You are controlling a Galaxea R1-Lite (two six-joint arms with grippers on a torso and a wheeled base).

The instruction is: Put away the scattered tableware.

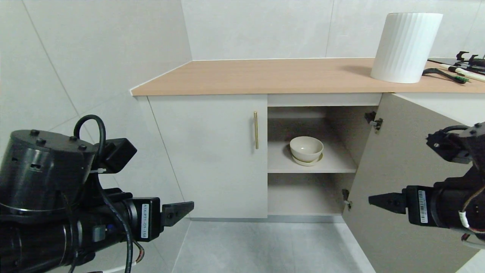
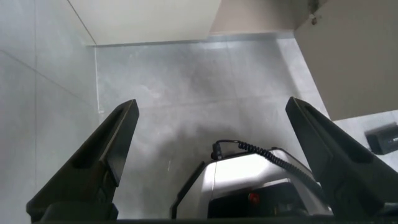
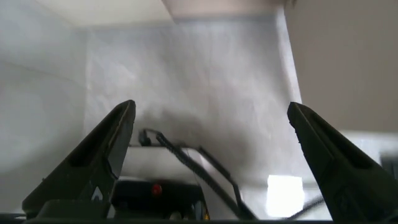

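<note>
A cream bowl [image 1: 306,148] rests on a small cream plate [image 1: 307,160] on the middle shelf [image 1: 337,162] of the open cabinet. My left gripper [image 1: 178,213] hangs low at the left, well short of the cabinet, pointing toward it. In the left wrist view its fingers [image 2: 99,158] stand wide apart over grey floor, holding nothing: my left gripper [image 2: 211,149] is open. My right gripper [image 1: 382,200] sits at the right, in front of the open door [image 1: 394,151]. In the right wrist view my right gripper [image 3: 211,155] is also open and empty.
The left cabinet door [image 1: 212,155] with a brass handle [image 1: 256,130] is closed. On the wooden countertop [image 1: 265,76] stands a white ribbed cylinder [image 1: 405,47], with dark utensils [image 1: 454,70] at the far right. Grey tiled floor [image 1: 265,246] lies below.
</note>
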